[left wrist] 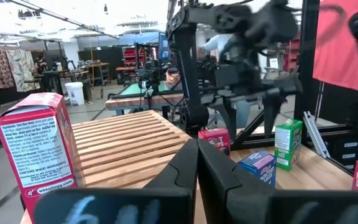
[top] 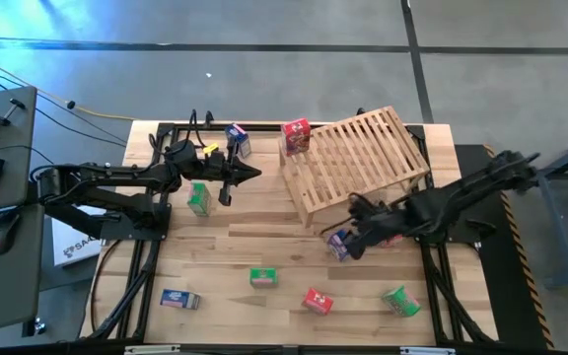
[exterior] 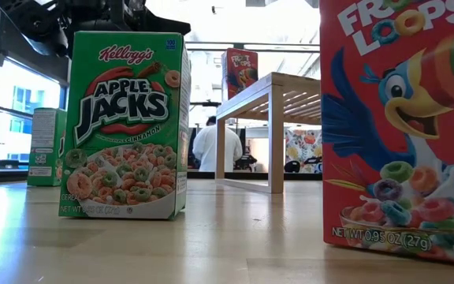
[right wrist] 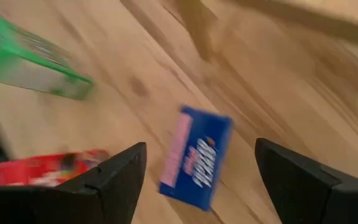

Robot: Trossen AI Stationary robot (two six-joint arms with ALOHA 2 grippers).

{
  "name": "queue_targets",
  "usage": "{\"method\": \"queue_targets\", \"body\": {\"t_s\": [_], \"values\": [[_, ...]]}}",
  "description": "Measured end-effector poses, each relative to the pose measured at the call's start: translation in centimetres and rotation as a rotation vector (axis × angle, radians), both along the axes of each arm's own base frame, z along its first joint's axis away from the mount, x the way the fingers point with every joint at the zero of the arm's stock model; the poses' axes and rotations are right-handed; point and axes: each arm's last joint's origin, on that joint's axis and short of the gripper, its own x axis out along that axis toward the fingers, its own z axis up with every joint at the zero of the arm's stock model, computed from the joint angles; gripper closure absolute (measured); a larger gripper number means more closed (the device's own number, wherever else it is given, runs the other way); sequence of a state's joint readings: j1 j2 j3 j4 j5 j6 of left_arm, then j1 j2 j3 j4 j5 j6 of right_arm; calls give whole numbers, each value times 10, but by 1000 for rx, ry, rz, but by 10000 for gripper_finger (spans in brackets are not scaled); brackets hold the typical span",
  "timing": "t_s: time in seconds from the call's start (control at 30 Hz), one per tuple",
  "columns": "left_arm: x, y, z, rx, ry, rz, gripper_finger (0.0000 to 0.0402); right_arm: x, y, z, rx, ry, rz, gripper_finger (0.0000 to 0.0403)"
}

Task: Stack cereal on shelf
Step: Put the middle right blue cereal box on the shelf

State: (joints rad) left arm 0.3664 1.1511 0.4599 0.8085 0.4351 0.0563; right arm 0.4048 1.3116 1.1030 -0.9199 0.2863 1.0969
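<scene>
Between the spread fingers of the right gripper [right wrist: 201, 171] lies a blue cereal box [right wrist: 196, 157], flat on the plank tabletop [top: 264, 237] and not yet touched. Its long axis runs roughly away from the wrist, along the gap and tilted slightly off it, so the fingers [right wrist: 114, 180] stand one on either side of its narrow width. That alignment is what a closing grasp would need; a good descent is still left.

Seen from above, the right gripper [top: 348, 240] sits just off the low front edge of the slatted wooden shelf [top: 358, 158], over the same blue box [top: 338, 244], with the arm stretched in low from the table's right edge. This arm is plainly the nearer one to the box.

Ahead of the left gripper [top: 249, 173], whose fingers [left wrist: 197, 171] are pressed together and hold nothing, stands a red cereal box [top: 296, 135] on the shelf's far corner. The left arm reaches level across the table toward the shelf's side, with a green Apple Jacks box [top: 199, 198] standing just beside it.

Other boxes are well apart from both grippers along the table's near edge: a green one [top: 262, 278], a red one [top: 318, 301], another green [top: 400, 302], and a blue one [top: 179, 299].
</scene>
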Motion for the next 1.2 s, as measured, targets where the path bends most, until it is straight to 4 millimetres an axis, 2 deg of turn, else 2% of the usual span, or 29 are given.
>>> {"method": "queue_targets", "body": {"t_s": [0.17, 0.33, 0.7, 0.9, 1.2], "values": [[0, 0, 0, 0, 0, 0, 401, 25, 13, -7, -9, 211, -83, 113], [0, 0, 0, 0, 0, 0, 401, 46, 22, -19, 20, 258, -135, 113], [0, 0, 0, -14, 1, -3, 401, 54, 25, -40, 13, 322, -215, 120], [0, 0, 0, -19, 1, -3, 401, 61, 29, -53, 13, 363, -189, 164], [0, 0, -3, -42, 34, -4, 401, 64, 31, -52, 27, 334, -133, 241]]}}
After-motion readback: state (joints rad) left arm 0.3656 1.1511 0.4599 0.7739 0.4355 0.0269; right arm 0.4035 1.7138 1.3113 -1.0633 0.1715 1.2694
